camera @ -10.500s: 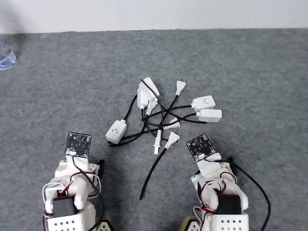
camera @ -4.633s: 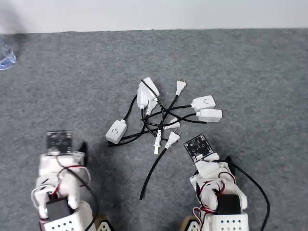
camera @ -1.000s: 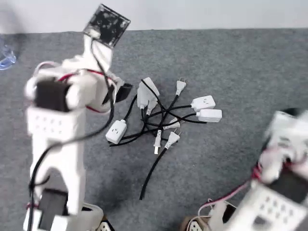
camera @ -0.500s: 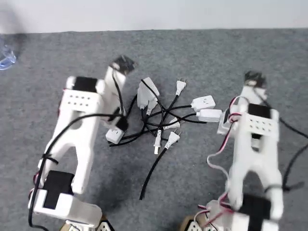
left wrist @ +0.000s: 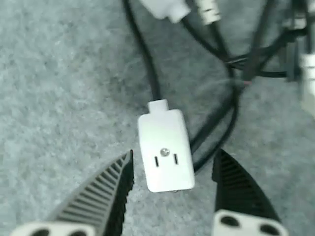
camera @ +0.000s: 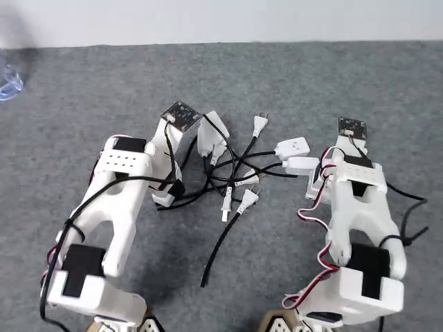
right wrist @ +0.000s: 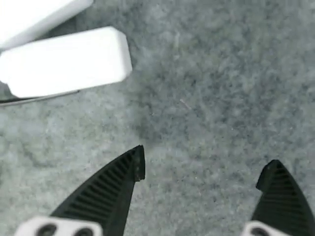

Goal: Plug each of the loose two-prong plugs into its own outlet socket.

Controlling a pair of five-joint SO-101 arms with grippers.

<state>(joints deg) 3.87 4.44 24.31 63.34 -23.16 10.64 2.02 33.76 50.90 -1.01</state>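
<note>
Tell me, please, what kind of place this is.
Probably a robot test bench: a left arm and a right arm over a grey mat, with a tangle of loose plugs and sockets between them, before a plain white wall.

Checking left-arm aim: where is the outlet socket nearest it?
Left wrist view: the outlet socket lies on the mat, between the left gripper's open fingers.

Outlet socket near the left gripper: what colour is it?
Socket is white; clearest in left wrist view.
</note>
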